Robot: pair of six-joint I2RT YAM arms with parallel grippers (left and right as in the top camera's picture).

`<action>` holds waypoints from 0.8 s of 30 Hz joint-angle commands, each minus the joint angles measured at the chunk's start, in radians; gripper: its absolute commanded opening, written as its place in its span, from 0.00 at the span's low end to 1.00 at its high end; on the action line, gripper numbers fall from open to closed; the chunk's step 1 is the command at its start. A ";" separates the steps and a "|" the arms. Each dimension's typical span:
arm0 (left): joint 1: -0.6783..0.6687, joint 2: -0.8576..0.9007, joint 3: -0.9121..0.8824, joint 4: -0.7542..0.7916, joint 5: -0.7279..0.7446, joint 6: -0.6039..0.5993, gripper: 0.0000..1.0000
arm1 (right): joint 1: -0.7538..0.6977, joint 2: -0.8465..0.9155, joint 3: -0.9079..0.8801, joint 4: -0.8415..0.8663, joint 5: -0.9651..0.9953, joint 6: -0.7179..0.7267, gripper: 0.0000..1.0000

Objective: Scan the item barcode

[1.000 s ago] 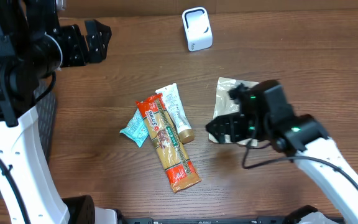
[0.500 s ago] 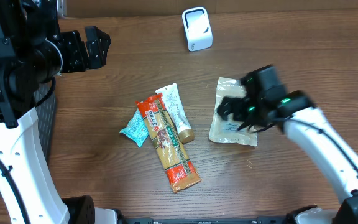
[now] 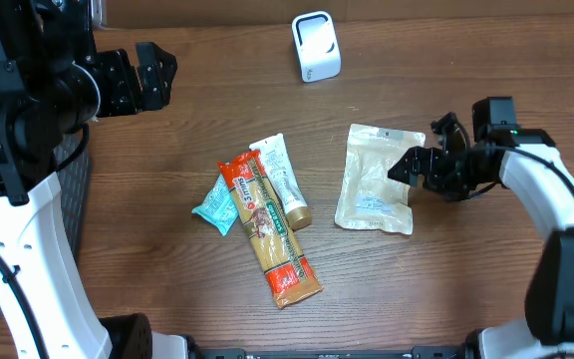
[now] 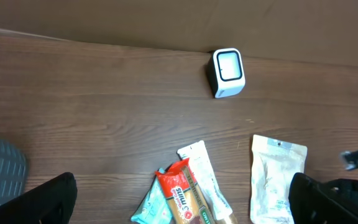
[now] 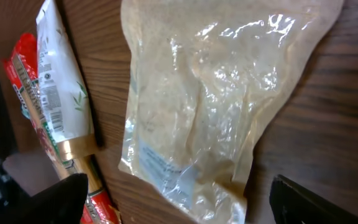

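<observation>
A: Any text readable?
B: Not really. The pouch [image 3: 374,179] has a white label [image 5: 160,165] near one end, but the print is blurred. The tube [image 3: 282,179] shows small print, a dark code block and leaf sprigs; none of it is legible. The bar [image 3: 267,234] has lettering on red, too small to read.

A: Materials?
B: The pouch is clear, crinkly, glossy plastic with pale contents, flat and rectangular, with a hang hole at its far end. The tube is white with a gold cap. The bar is long, in a red and orange wrapper. A blue packet [image 3: 215,204] sticks out from under the bar. The scanner [image 3: 315,46] is a small white box with rounded corners and a pale window. The table [image 3: 486,289] is dark woodgrain.

A: Where's the pouch?
B: It lies flat on the table, right of the tube and nearer than the scanner, well apart from it.

A: Grippers?
B: The right gripper [image 3: 422,150] is at the pouch's right edge, jaws wide, holding nothing; I cannot tell whether it touches the pouch. The left gripper [image 3: 155,72] is far left, jaws wide, empty.
</observation>
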 commanded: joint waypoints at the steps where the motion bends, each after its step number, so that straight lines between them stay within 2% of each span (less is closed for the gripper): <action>1: 0.010 0.005 0.015 0.001 -0.005 0.003 1.00 | -0.029 0.076 -0.003 0.020 -0.060 -0.093 0.93; 11: 0.010 0.005 0.015 0.001 -0.005 0.003 0.99 | 0.007 0.160 -0.003 0.139 -0.076 -0.092 0.92; 16: 0.010 0.005 0.015 0.001 -0.005 0.003 1.00 | 0.074 0.225 -0.003 0.223 -0.103 0.000 0.90; 20: 0.010 0.005 0.015 0.001 -0.005 0.003 1.00 | 0.130 0.264 -0.003 0.298 -0.116 0.127 0.76; 22: 0.010 0.005 0.015 0.001 -0.005 0.004 1.00 | 0.160 0.272 -0.003 0.332 -0.116 0.163 0.64; 24: 0.010 0.005 0.015 0.001 -0.005 0.003 1.00 | 0.186 0.272 -0.003 0.354 -0.117 0.176 0.48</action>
